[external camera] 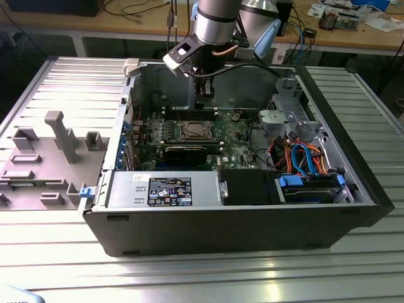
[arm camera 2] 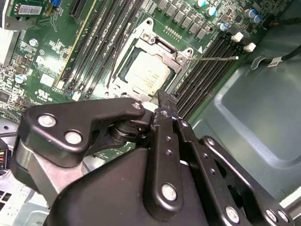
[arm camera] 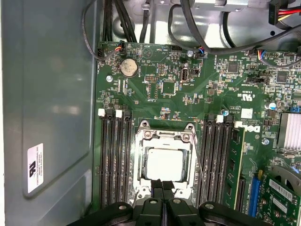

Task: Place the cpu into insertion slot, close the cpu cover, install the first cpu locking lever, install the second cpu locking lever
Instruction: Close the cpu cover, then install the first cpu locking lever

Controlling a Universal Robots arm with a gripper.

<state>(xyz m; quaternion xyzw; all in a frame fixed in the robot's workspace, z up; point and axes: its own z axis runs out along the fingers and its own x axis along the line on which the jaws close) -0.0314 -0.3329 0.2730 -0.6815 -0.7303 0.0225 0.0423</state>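
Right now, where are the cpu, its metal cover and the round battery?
cpu (arm camera: 168, 163), first wrist view: middle of its pale top.
cover (arm camera: 140, 157), first wrist view: a side bar of the frame.
battery (arm camera: 128, 67), first wrist view: its centre.

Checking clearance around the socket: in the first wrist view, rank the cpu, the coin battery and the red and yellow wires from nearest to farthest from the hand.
1. The cpu, directly by the hand.
2. The coin battery, across the motherboard, near its far edge.
3. The red and yellow wires, off the motherboard, past that edge.
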